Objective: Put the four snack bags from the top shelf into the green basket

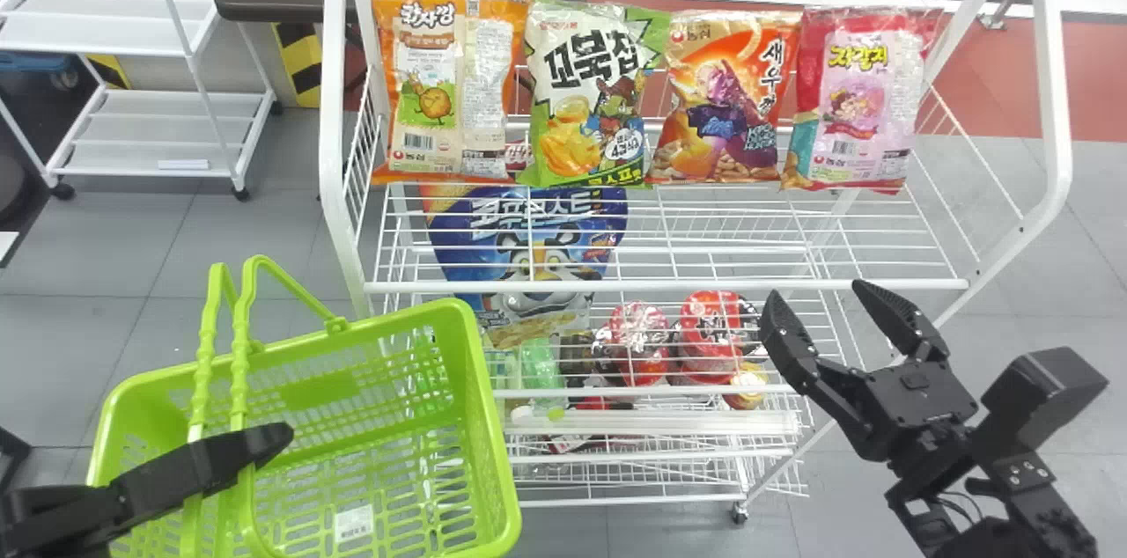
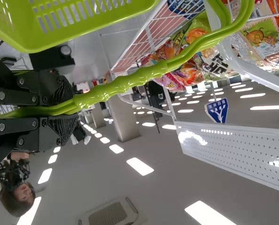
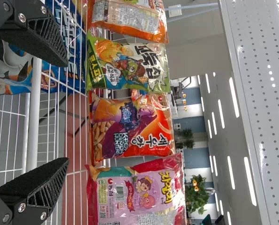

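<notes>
Left gripper (image 1: pixel 264 444): closed on the handles (image 2: pixel 125 84), so we have the green basket (image 1: pixel 495 417) hanging left of the rack's front. Handles are the only grip we see on it; if they slip or roll between the fingers, the basket could tilt or swing, worse as bags add weight. Its mouth looks free, but a handle (image 1: pixel 239 338) crosses over it, so a bag dropped too far left could snag there.

Top shelf (image 1: pixel 660 286), left to right: orange bag (image 1: pixel 440 100), green bag (image 1: pixel 585 91), shrimp bag (image 1: pixel 726 100), pink bag (image 1: pixel 858 100). All four upright in a row at the back, none in the basket. We see little room between neighbours, so a finger pushed in off-centre could shove the next bag or tip it over. Slick film may slide if pinched only at an edge; squeezing hard could crush the snacks.

Right gripper (image 1: pixel 814 294): fingers wide apart, nothing between them, near the front rail's right part. If we go in low, it could hit that rail or catch the wires.
</notes>
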Action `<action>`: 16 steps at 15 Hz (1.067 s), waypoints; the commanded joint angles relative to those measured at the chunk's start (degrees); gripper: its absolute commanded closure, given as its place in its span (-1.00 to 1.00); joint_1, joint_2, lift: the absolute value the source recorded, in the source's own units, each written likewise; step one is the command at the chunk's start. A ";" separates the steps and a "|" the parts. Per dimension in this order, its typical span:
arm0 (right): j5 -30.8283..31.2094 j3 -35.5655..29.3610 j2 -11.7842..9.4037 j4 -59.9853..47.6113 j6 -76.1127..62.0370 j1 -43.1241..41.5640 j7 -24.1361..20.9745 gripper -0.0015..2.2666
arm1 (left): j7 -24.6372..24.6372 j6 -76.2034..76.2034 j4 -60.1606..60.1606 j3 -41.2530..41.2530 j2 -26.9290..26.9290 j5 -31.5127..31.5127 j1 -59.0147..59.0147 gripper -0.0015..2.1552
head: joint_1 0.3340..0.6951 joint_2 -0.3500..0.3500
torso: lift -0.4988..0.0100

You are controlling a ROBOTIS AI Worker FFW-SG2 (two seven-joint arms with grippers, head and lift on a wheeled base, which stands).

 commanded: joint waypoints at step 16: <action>1.41 20.77 0.05 11.02 9.42 -21.95 -6.68 -0.91 | -0.57 -0.17 1.11 -0.18 0.43 0.08 -0.20 0.99 | 1.00 0.30 | 0.96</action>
